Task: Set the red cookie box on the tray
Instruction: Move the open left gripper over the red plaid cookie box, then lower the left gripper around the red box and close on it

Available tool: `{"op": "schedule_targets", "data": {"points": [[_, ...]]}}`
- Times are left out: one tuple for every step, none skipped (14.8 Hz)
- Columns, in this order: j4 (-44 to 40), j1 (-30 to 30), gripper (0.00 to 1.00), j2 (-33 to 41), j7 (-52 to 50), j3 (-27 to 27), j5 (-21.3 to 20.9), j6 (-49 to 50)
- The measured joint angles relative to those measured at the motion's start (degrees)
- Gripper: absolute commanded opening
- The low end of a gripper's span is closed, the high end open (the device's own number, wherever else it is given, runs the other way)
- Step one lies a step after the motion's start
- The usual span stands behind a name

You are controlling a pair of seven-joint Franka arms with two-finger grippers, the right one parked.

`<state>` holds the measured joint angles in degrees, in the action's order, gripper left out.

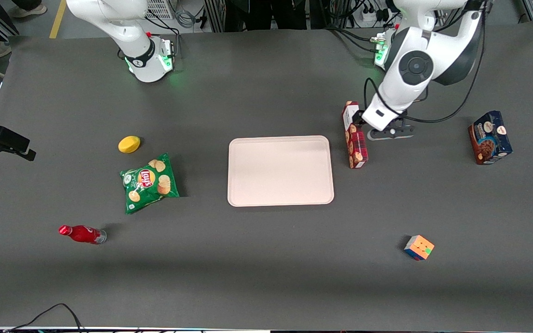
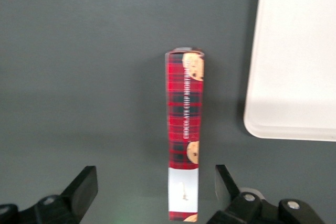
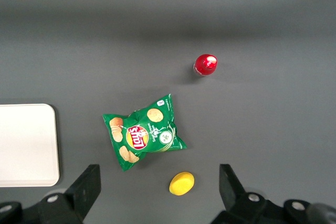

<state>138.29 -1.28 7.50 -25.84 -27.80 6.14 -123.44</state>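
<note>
Tool (image 2: 156, 192) open astride red cookie box (image 2: 184, 129), label end cropped.

Left arm bent forward and down from its base near the table edge farthest from the front camera, wrist pointing straight down. Gripper (image 2: 156, 192) hovers high over the tabletop, fingers (image 2: 84, 184) spread wide apart, holding nothing, straddling one end of the red cookie box (image 2: 185, 129).

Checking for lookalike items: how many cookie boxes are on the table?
2: red cookie box beside the tray, under the open gripper; dark-blue cookie box toward the working arm's end.
</note>
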Motion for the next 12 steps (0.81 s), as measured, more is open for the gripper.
{"op": "schedule_targets", "data": {"points": [[0.08,0.00,1.00,-0.86,-0.22,-0.71,0.04,-1.17],[0.32,0.00,1.00,-1.66,-0.28,-1.14,0.05,-2.52],[0.97,0.00,1.00,-2.47,-0.28,-1.51,0.05,-4.45],[1.83,0.00,1.00,-3.27,-0.28,-1.89,0.05,-6.67],[2.74,0.00,1.00,-4.01,-0.28,-2.28,0.05,-8.71],[3.55,0.00,1.00,-4.64,-0.28,-2.56,0.05,-10.25],[4.18,0.00,1.00,-5.20,-0.28,-2.71,0.06,-11.19],[4.65,0.00,1.00,-5.60,-0.28,-2.75,0.06,-11.98],[5.13,0.00,1.00,-5.97,-0.30,-2.76,0.06,-13.19],[5.71,0.00,1.00,-6.44,-0.31,-2.80,0.06,-14.90],[6.28,0.00,1.00,-7.05,-0.33,-2.90,0.07,-16.77],[6.88,0.00,1.00,-7.79,-0.40,-2.99,0.08,-18.70]]}}
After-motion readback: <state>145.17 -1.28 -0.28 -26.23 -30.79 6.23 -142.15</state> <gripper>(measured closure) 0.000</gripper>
